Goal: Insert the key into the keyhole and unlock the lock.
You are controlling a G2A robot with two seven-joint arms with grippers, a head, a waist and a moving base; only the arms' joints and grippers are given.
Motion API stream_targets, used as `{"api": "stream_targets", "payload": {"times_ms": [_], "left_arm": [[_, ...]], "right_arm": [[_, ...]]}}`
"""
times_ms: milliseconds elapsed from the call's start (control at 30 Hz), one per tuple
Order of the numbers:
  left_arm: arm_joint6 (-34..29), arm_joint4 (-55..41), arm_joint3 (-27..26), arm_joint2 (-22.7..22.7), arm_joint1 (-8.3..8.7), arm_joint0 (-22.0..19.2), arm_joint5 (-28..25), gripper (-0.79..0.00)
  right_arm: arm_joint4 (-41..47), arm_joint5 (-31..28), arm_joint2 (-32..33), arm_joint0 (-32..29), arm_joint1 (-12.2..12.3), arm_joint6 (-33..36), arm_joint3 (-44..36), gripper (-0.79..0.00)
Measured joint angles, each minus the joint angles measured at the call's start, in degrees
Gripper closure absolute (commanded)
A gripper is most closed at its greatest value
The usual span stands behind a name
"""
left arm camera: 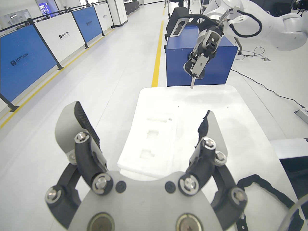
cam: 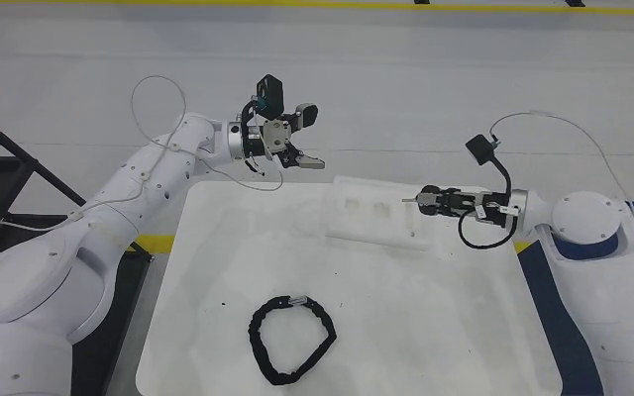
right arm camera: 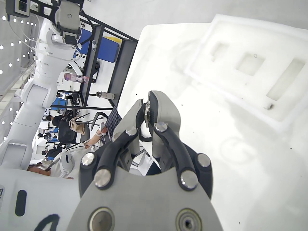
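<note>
- Top view: the lock [cam: 290, 339], a black fabric-covered chain closed in a loop, lies flat on the near part of the white table [cam: 446, 327], left of the middle; its silver barrel [cam: 295, 300] sits on the far side of the loop
- Left wrist view: part of the lock [left arm camera: 264, 186] shows on the table [left arm camera: 240, 121]
- The right gripper [cam: 421, 199] hangs above the right end of the foam tray [cam: 381, 210], its fingers pinched tight on the key [cam: 408, 200], whose blade sticks out toward the left arm's side
- Right wrist view: the key [right arm camera: 146, 114] is clamped by its head between the two pads of the right gripper [right arm camera: 144, 102]
- Left wrist view: the right gripper [left arm camera: 196, 73] is farther off, with the key [left arm camera: 192, 82] pointing out of its tips
- The left gripper [cam: 312, 139] is spread wide with nothing in it, beyond the table's far left corner; its own view shows the left gripper [left arm camera: 142, 111] parted over the foam tray [left arm camera: 154, 140]
- The foam tray [right arm camera: 252, 66] has three rectangular recesses and lies at the far side of the table
- The lock lies well apart from both grippers and from the key
</note>
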Motion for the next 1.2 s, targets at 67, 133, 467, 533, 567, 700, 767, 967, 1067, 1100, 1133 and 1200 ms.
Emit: {"api": "stream_targets", "payload": {"times_ms": [67,133,467,533,567,700,767,967,1067,1100,1133,1200], "left_arm": [[0.0,0.0,0.0,0.0,0.0,0.0,0.0,-0.785],[0.0,0.0,0.0,0.0,0.0,0.0,0.0,-0.785],[0.0,0.0,0.0,0.0,0.0,0.0,0.0,-0.785],[0.0,0.0,0.0,0.0,0.0,0.0,0.0,-0.785],[0.0,0.0,0.0,0.0,0.0,0.0,0.0,-0.785],[0.0,0.0,0.0,0.0,0.0,0.0,0.0,-0.785],[0.0,0.0,0.0,0.0,0.0,0.0,0.0,-0.785],[0.0,0.0,0.0,0.0,0.0,0.0,0.0,-0.785],[-1.43,0.32,-0.48,-0.48,0.06,0.71,1.81,-0.785],[-2.68,0.56,-0.92,-0.98,0.18,1.32,3.8,-0.785],[-3.39,0.66,-1.33,-1.34,0.32,1.88,4.83,-0.785],[-4.58,1.06,-2.13,-2.08,0.77,3.12,5.08,-0.785]], "right_arm": [[0.64,0.08,0.54,-0.55,0.14,0.0,-0.38,0.0],[1.27,0.15,0.93,-0.97,0.23,-0.11,-0.5,0.0],[1.28,0.15,0.93,-0.98,0.23,-0.11,-0.49,0.0],[1.28,0.15,0.93,-0.98,0.23,-0.11,-0.49,0.0],[1.28,0.15,0.93,-0.98,0.23,-0.11,-0.49,0.0],[1.28,0.15,0.93,-0.98,0.23,-0.11,-0.49,0.0],[1.28,0.15,0.93,-0.98,0.23,-0.11,-0.49,0.0],[1.28,0.15,0.93,-0.98,0.23,-0.11,-0.49,0.0],[1.28,0.15,0.93,-0.98,0.23,-0.11,-0.49,0.0],[1.28,0.15,0.93,-0.98,0.23,-0.11,-0.49,0.0],[1.28,0.15,0.93,-0.98,0.23,-0.11,-0.49,0.0],[1.28,0.15,0.93,-0.98,0.23,-0.11,-0.49,0.0]]}}
